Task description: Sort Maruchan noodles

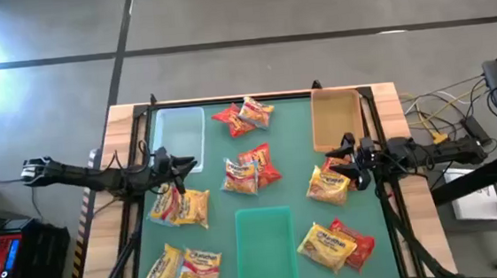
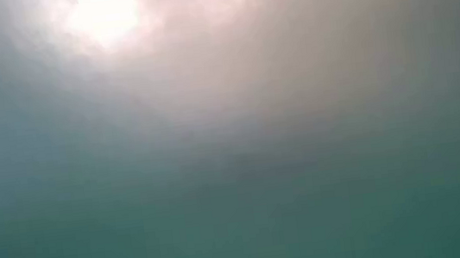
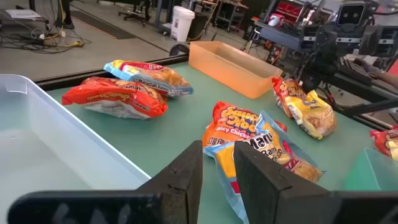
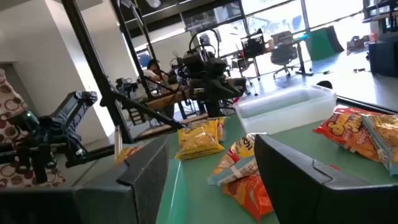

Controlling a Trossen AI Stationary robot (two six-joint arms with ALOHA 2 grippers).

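Only fragments can be read: "Chick" is printed on the orange noodle packet (image 3: 261, 152) and "Mar" on the one lying over it at the counter's middle; other labels are illegible.

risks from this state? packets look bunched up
1. Packets overlap in pairs, e.g. the centre pile and the yellow pair beside the left gripper. A grasp there may lift two, or drag the neighbour along.
2. The right gripper, fingers open, hovers by a yellow packet close to the tan tray; a misjudged descent could nudge the tray.
3. The low view shows only haze, so it cannot confirm height.
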